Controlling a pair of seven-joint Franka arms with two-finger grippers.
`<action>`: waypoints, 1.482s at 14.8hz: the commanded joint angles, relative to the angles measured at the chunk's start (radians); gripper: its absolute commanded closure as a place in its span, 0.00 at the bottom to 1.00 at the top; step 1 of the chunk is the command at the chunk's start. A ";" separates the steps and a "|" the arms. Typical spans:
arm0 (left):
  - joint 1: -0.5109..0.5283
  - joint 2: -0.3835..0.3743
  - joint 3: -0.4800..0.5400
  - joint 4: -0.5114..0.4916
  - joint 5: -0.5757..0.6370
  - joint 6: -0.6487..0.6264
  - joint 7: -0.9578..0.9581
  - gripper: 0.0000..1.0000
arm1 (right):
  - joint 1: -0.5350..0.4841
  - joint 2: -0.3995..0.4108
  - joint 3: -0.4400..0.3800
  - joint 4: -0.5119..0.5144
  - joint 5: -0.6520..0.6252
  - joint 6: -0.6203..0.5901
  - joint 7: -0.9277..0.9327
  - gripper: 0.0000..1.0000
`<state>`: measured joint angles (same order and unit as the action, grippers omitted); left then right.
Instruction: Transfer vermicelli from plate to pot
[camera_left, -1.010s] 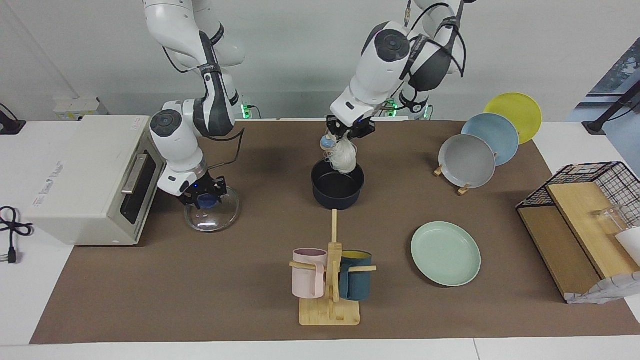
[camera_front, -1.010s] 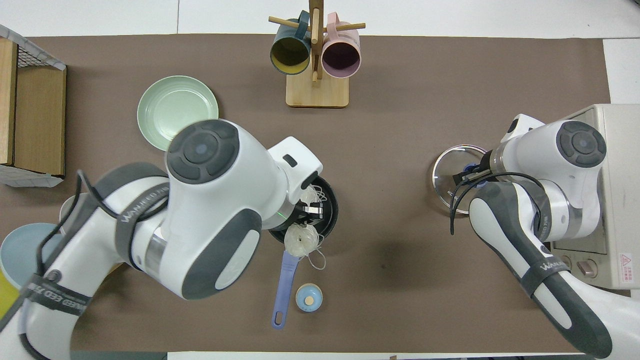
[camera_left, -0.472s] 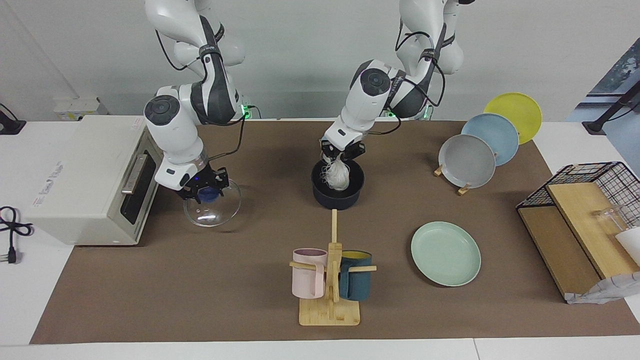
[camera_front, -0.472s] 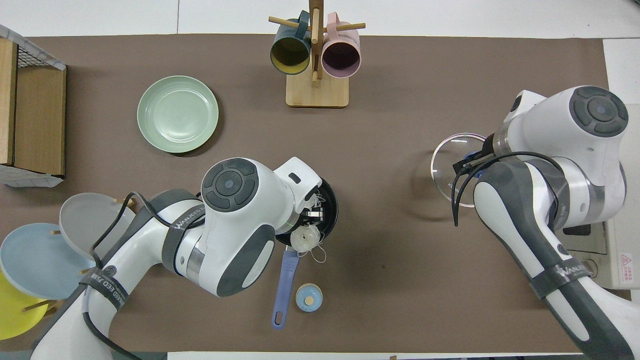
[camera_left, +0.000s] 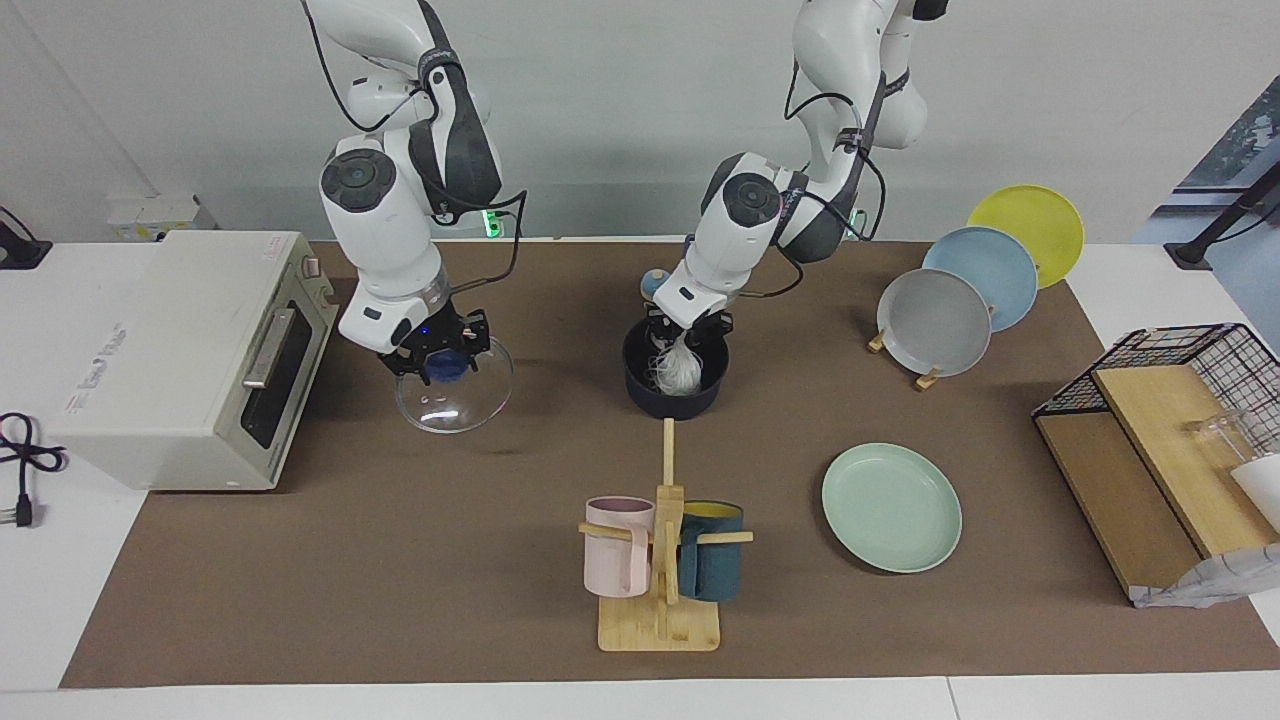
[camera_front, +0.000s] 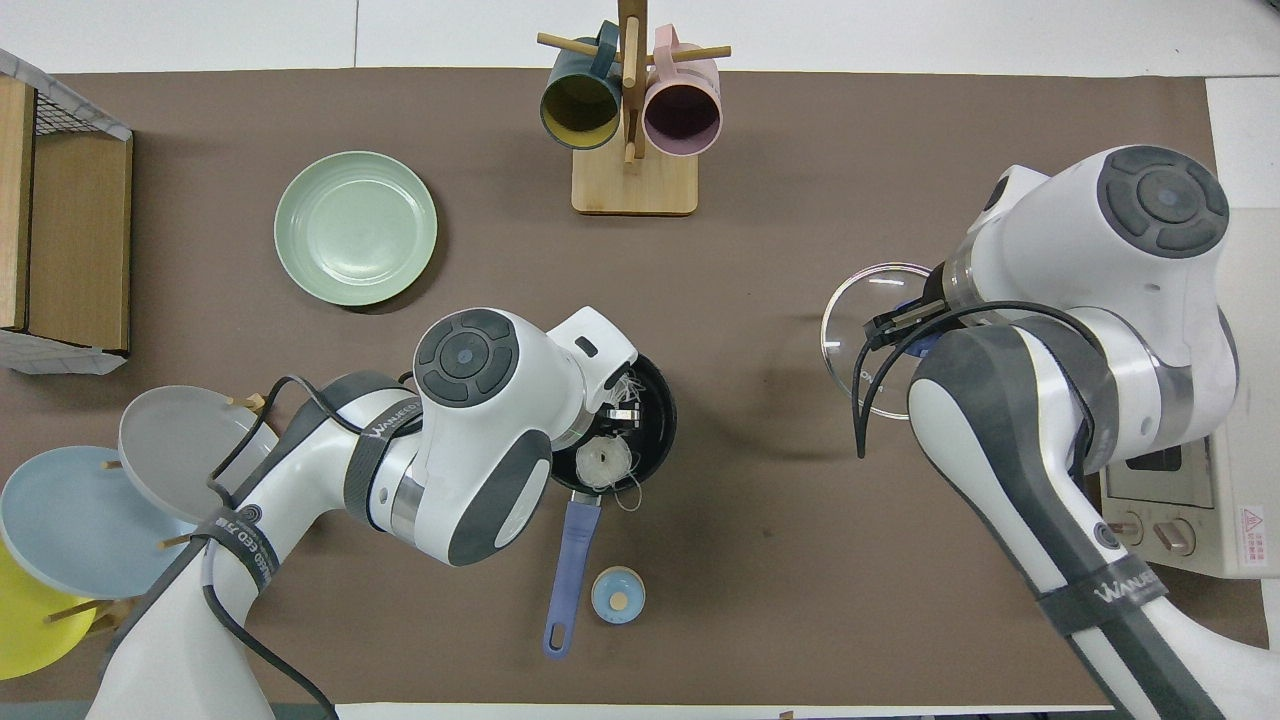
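Note:
The dark navy pot (camera_left: 662, 405) stands mid-table, its blue handle (camera_front: 570, 560) pointing toward the robots. My left gripper (camera_left: 689, 334) is just above the pot's mouth, opening to let go of the white vermicelli (camera_left: 680, 373). The clump hangs down inside the pot and also shows in the overhead view (camera_front: 605, 466). The mint-green plate (camera_left: 890, 507) lies bare, farther from the robots, toward the left arm's end. My right gripper (camera_left: 438, 362) is shut on the blue knob of a glass lid (camera_left: 455, 395), held tilted above the mat beside the toaster oven.
A white toaster oven (camera_left: 170, 350) stands at the right arm's end. A wooden mug rack (camera_left: 660, 560) with pink and teal mugs is farther out than the pot. Grey, blue and yellow plates (camera_left: 935, 320) lean in a stand. A small blue round cap (camera_front: 617, 593) lies by the handle.
My left gripper has come down with the vermicelli, from above the pot to inside its mouth. My right gripper has lifted the glass lid off the mat and carried it toward the pot.

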<state>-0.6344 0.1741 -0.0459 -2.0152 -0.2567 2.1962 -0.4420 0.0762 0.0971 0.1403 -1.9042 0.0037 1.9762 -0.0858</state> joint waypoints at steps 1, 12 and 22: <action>0.012 -0.028 0.033 0.006 0.019 -0.038 0.026 0.00 | 0.005 -0.003 0.010 0.013 0.018 -0.020 0.038 0.46; 0.441 -0.151 0.057 0.359 0.166 -0.525 0.315 0.00 | 0.351 0.104 0.070 0.213 -0.025 -0.030 0.696 0.68; 0.447 -0.274 0.055 0.305 0.281 -0.682 0.328 0.00 | 0.488 0.243 0.071 0.243 -0.214 0.044 0.890 0.68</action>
<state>-0.1900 -0.0613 0.0137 -1.6662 -0.0027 1.5269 -0.1268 0.5705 0.3361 0.2099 -1.6907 -0.1917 2.0230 0.7881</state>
